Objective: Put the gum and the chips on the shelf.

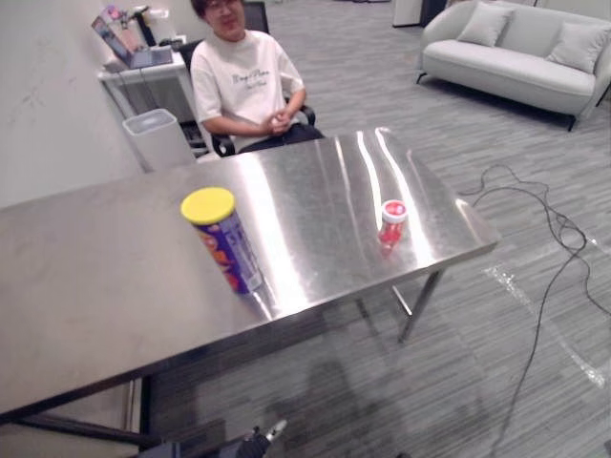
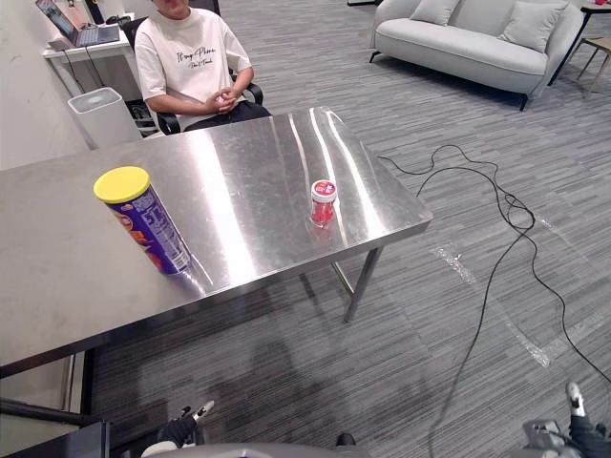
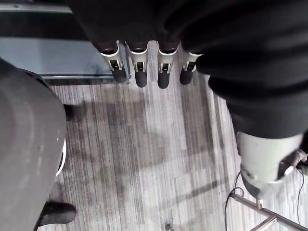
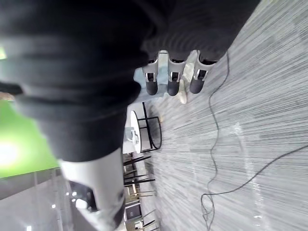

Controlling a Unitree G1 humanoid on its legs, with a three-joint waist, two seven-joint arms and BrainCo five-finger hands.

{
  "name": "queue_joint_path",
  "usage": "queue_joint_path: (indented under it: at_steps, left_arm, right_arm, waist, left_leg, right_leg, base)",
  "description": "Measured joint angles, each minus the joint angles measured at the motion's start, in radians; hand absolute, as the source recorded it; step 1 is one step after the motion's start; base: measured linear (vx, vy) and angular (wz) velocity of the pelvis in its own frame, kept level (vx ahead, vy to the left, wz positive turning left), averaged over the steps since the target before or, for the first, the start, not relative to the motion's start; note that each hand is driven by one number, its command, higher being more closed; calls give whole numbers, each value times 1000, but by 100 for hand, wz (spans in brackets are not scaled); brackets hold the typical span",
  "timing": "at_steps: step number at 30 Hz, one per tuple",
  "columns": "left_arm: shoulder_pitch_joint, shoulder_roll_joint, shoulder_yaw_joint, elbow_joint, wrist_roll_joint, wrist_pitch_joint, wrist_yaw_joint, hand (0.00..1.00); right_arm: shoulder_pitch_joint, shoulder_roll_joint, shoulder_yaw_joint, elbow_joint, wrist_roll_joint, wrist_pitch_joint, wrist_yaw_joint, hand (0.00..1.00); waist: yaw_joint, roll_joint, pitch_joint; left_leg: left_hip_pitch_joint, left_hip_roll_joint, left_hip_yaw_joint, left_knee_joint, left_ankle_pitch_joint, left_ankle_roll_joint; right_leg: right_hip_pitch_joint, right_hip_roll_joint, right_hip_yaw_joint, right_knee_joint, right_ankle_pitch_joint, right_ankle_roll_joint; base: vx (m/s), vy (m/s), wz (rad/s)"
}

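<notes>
Down low, the left hand [image 3: 140, 72] hangs over the floor [image 3: 144, 159], fingers straight and spread, empty. On the table [image 1: 95, 286] the chips [image 1: 221, 239] stand upright at the left, the gum [image 1: 391, 222] well apart near the right edge. The right hand [image 4: 172, 82] hangs loose-fingered and empty too.

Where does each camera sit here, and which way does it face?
Left eye view: head, looking down at steel table, chips can, gum jar, seated person.
Right eye view: same scene, slightly offset; both share can and jar.
Left wrist view: along left hand, open, toward floor.
Right wrist view: along right hand, open, toward floor.
</notes>
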Motion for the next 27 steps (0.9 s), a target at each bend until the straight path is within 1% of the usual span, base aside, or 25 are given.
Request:
queue_joint_path:
  at_steps: [2, 6, 9, 12, 14, 17, 19, 20, 23, 24, 26, 27]
  left_arm:
    - [0, 0, -28, -4, 1, 1, 2, 0]
    - [0, 5, -64, -12, 7, 14, 2, 0]
    - [0, 9, -91, -15, 12, 16, 3, 0]
    - [0, 10, -108, -26, 40, 18, 2, 0]
    - [0, 10, -113, -28, 40, 19, 3, 0]
    - [0, 11, -119, -29, 41, 19, 4, 0]
    - [0, 17, -142, -35, 40, 19, 3, 0]
    - [0, 19, -149, -35, 40, 19, 3, 0]
    - [1, 22, -169, -37, 38, 18, 3, 0]
    - [1, 24, -174, -38, 38, 18, 2, 0]
    - [2, 30, -186, -38, 38, 17, -2, 0]
    - [2, 30, -187, -38, 38, 16, -2, 0]
  right_arm:
    - [-35, 0, -16, -35, -64, 1, -38, 0]
    - [-75, -23, -34, -58, -143, 4, -63, 0]
    - [-96, -53, -34, -58, -141, 4, -65, 0]
    - [-119, -82, -25, -62, -140, 4, -58, 0]
    - [-129, -94, -22, -88, -141, 4, -54, 0]
    - [-129, -120, 16, -137, -140, 4, -33, 0]
    - [-130, -158, 61, -172, -139, 4, 6, 0]
    - [-130, -172, 71, -174, -138, 4, 13, 0]
    - [-151, -285, 155, -172, -136, 4, 61, 0]
    - [-160, -307, 173, -171, -134, 4, 74, 0]
    - [-202, -380, 242, -156, -130, 3, 112, 0]
    - [-214, -393, 258, -150, -130, 3, 121, 0]
  waist:
    - [0, 0, -1]
    - [-2, 0, -1]
    - [-3, -1, 0]
    - [-3, 1, -2]
    - [-3, 2, -3]
    - [-3, 1, -3]
    - [-2, 1, -3]
    - [-3, 0, -4]
    - [-2, 0, -4]
    - [-2, -1, -5]
    - [-2, -6, -12]
    - [-1, -8, -13]
  left_leg:
    - [4, -3, -1, 0, 0, 0]
    - [3, -11, -6, 1, 0, 0]
    - [2, -15, -26, 2, 0, 0]
    - [-10, -16, -32, 2, -1, 1]
    - [-20, -19, -47, 1, -1, 1]
    - [-27, -20, -60, 1, -1, 1]
    - [-43, -26, -75, -1, 1, 5]
    - [-47, -27, -80, -1, 3, 7]
    - [-48, -30, -83, -1, 6, 11]
    - [-50, -30, -83, -2, 7, 13]
    - [-50, -36, -86, -22, 19, 19]
    - [-48, -37, -86, -28, 22, 19]
  right_leg:
    - [2, -2, 0, 0, 0, -1]
    - [1, -10, -1, 2, 0, -1]
    - [-2, -14, -5, 10, 0, -1]
    - [-19, -15, -7, 24, 0, -1]
    - [-32, -17, -11, 29, 0, -1]
    - [-35, -19, -20, 31, 0, -1]
    - [-51, -23, -24, 32, 0, -1]
    - [-53, -24, -28, 32, 0, -1]
    - [-55, -27, -31, 36, 0, 0]
    - [-58, -27, -31, 37, 1, 0]
    - [-66, -30, -32, 38, 2, 3]
    - [-67, -30, -33, 38, 2, 3]
  base:
    - [40, -20, -6]
    - [5, -4, -1]
    - [-19, -19, 3]
    - [-52, -29, 1]
    - [-68, -36, 7]
    - [-78, -36, 7]
    - [-95, -39, 4]
    - [-87, -36, 10]
    - [-56, -18, 3]
    - [-45, -12, -3]
    - [-25, -17, 2]
    - [-2, -19, 9]
